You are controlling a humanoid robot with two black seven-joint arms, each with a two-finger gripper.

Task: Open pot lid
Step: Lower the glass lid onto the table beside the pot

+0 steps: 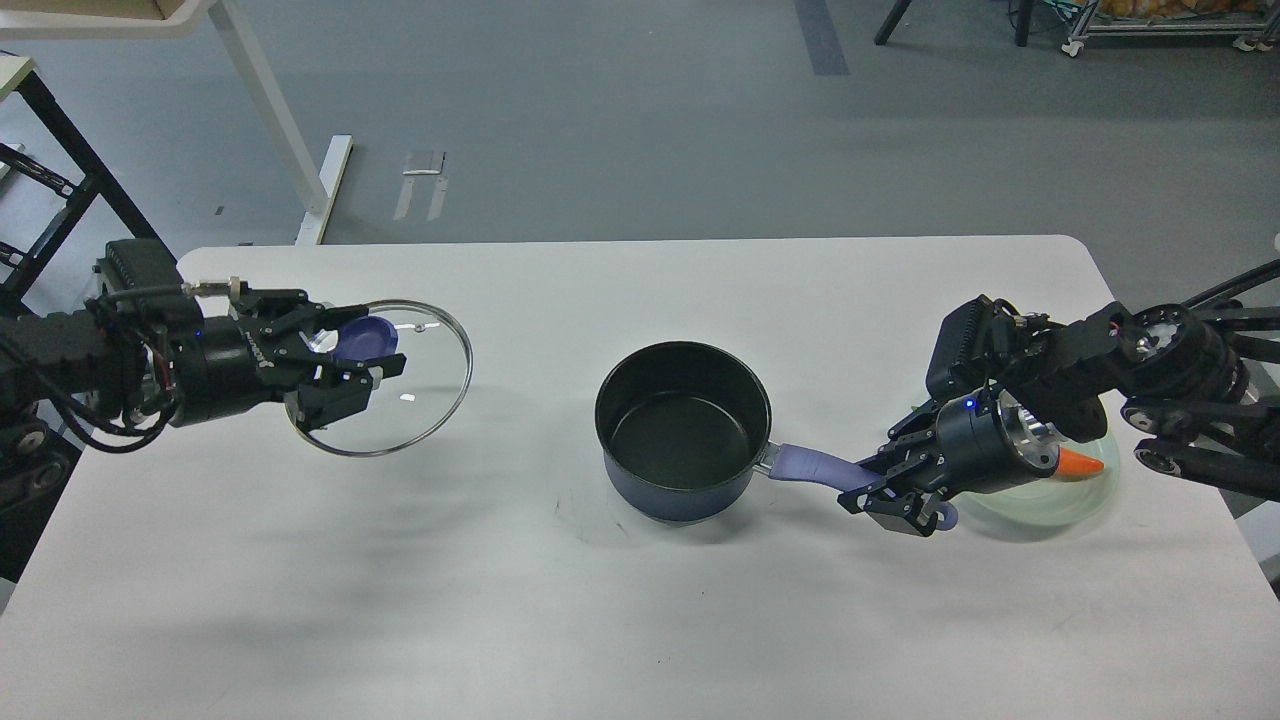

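Lid (400,385) is clamped by its knob in left gripper (345,365), off pot (683,430); handle (815,465) is pinched by right gripper (880,485). Glass could slip, striking counter (640,620).

Count on the desk (640,620): one pot (683,430), uncovered. One lid (425,385), glass, off the pot. One pale green plate (1085,495), mostly hidden behind an arm. One orange piece (1080,463) on that plate. Two robot hands: left hand (350,360), right hand (885,490).
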